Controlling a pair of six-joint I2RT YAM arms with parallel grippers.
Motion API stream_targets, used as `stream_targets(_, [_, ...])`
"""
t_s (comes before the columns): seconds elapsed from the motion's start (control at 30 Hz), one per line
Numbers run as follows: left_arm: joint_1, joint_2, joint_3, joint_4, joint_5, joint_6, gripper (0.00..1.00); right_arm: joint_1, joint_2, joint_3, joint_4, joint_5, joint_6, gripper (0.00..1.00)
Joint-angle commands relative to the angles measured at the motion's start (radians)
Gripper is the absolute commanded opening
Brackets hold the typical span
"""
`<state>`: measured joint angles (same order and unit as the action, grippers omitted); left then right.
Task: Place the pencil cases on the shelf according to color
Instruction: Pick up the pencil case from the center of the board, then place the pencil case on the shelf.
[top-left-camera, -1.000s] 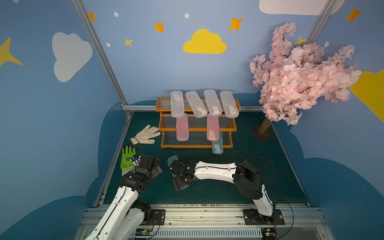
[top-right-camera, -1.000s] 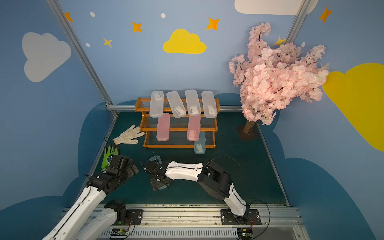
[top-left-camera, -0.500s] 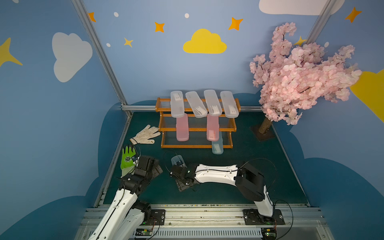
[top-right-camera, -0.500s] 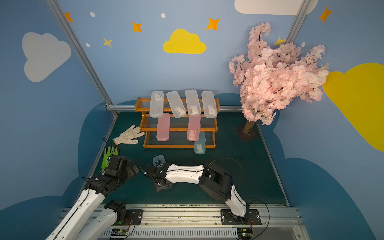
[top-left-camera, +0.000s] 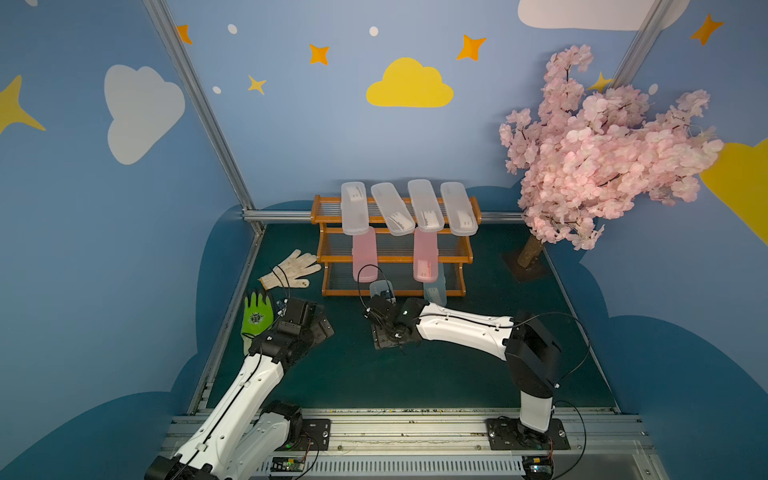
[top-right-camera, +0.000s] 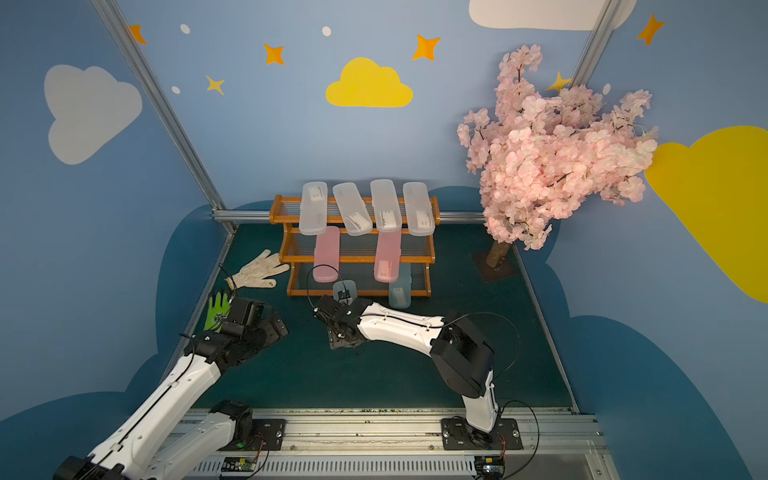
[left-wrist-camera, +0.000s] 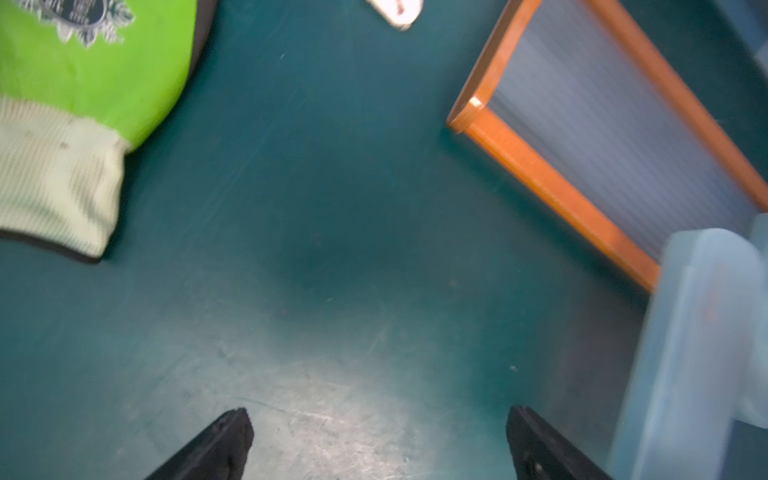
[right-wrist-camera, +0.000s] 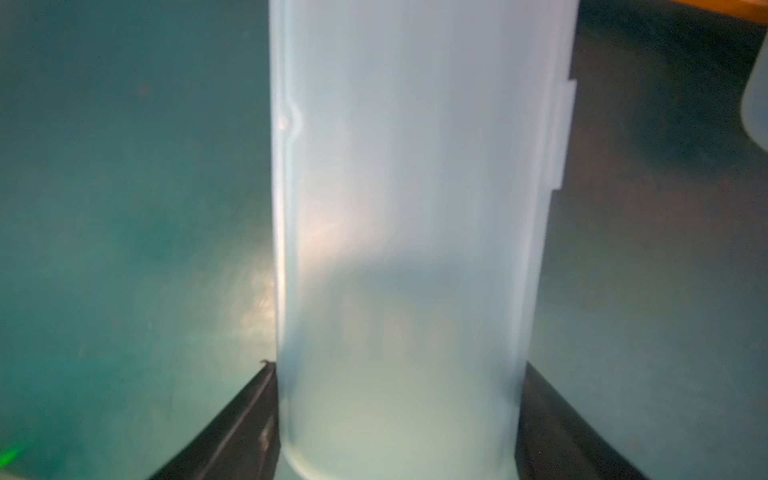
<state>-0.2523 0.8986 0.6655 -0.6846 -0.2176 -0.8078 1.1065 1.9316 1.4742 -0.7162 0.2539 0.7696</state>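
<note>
Shelf (top-left-camera: 395, 259) stands at the back of the green mat (top-left-camera: 457, 374). Four clear cases (top-left-camera: 424, 205) lie across the top tier, side by side, ends overhanging the front. Two pink cases (top-left-camera: 364, 257) sit on the middle tier, well apart. Second blue case (top-left-camera: 435, 291) rests on the bottom tier, right part. Right gripper (right-wrist-camera: 399, 370) is clamped on one end of a blue case (right-wrist-camera: 407, 187), a black finger pressed against each long side. In both top views the free end of that case (top-right-camera: 345, 287) reaches the front rail of the bottom tier, left part; contact cannot be told. Left gripper (left-wrist-camera: 380, 415) hangs over bare mat, fingers spread, nothing between them, just beside a green glove (top-left-camera: 257, 316). White glove (top-left-camera: 291, 270) lies left of the shelf. Blossom tree (top-left-camera: 602, 158) stands at the right.
</note>
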Motion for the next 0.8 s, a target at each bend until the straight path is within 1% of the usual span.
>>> stream_targets(0.0, [0.005,0.022,0.035,0.029,0.006,0.043,1.00,-0.032,0.050,0.070,0.027,-0.005,-0.028,0.64])
stream_targets(0.3, [0.009,0.029,-0.011,0.073,0.011,0.064,1.00,-0.104,0.177,0.222,0.040,-0.006,-0.029,0.63])
stream_targets(0.37, [0.009,0.028,-0.026,0.085,0.017,0.071,1.00,-0.116,0.201,0.245,0.039,-0.016,-0.027,0.71])
stream_targets(0.4, [0.009,0.028,-0.035,0.095,0.022,0.074,1.00,-0.121,0.212,0.258,0.034,-0.023,-0.024,0.82])
stream_targets(0.43, [0.009,0.030,-0.044,0.107,0.030,0.078,1.00,-0.123,0.222,0.275,0.019,-0.033,-0.026,0.89])
stream_targets(0.47, [0.010,0.033,-0.052,0.118,0.038,0.085,1.00,-0.123,0.232,0.287,0.005,-0.036,-0.027,0.93])
stream_targets(0.57, [0.010,0.054,-0.058,0.119,0.048,0.088,1.00,-0.110,0.227,0.303,-0.028,-0.019,-0.027,0.97])
stream_targets(0.77, [0.012,0.031,-0.061,0.101,0.053,0.093,1.00,-0.072,0.120,0.226,-0.047,0.036,0.007,0.98])
